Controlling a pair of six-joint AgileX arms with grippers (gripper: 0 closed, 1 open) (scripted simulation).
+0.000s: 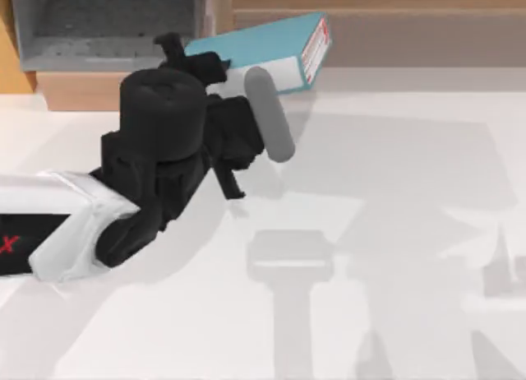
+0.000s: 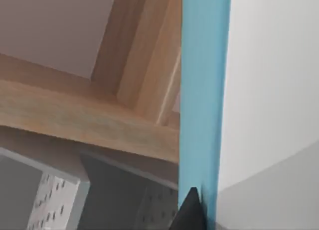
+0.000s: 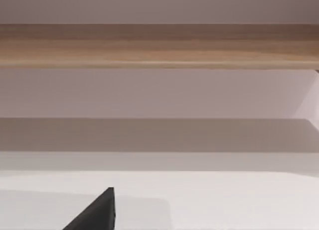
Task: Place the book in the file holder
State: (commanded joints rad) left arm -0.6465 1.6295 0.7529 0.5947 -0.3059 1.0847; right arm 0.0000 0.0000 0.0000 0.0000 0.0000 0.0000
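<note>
- One book (image 1: 271, 44), one holder (image 1: 107, 30), one long wooden shelf (image 1: 378, 2), two arms.
- The book is up at the back of the surface (image 1: 394, 232), just right of the holder and in front of the shelf; it is outside the holder.
- Its long axis runs roughly left to right across the top view, tilted, with the white, red-marked end pointing right and slightly toward the back. The teal cover faces up and white page edges face the front.
- The left end effector (image 1: 201, 63) is at the book's left end, clamped on it. In the left wrist view, a dark fingertip (image 2: 190, 212) lies against the teal cover (image 2: 204, 90).
- The right end effector (image 3: 97, 212) is over bare surface facing the shelf; I cannot tell how its fingers stand.
</note>
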